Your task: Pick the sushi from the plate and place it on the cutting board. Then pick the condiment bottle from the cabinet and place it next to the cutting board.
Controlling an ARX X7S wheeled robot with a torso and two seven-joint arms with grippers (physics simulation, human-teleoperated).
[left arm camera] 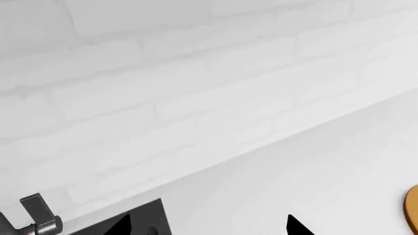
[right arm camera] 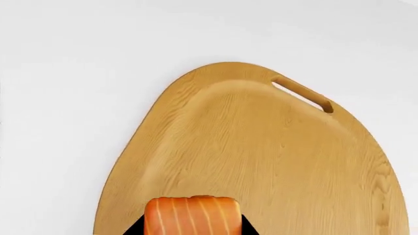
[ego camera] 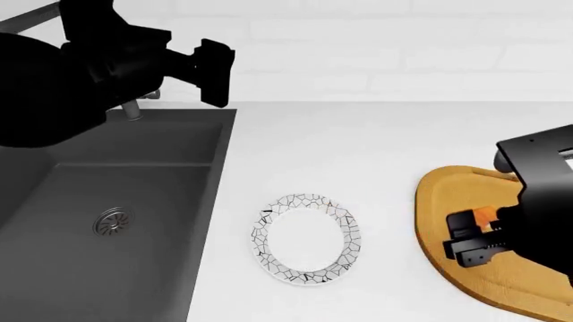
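One small piece of sushi (right arm camera: 189, 215), orange salmon striped with pale lines, sits clamped between the black fingers of the right gripper (ego camera: 472, 236) over the large honey-coloured wooden cutting board (right arm camera: 261, 161) with its raised edge and slotted handle. Beside the board on the white counter (ego camera: 376, 141) lies the round white plate (ego camera: 306, 239) with a black crackle-line rim, bare in the middle. The left gripper (ego camera: 215, 72) hangs high above the dark grey sink (ego camera: 107, 221), and whether its jaws are parted cannot be told.
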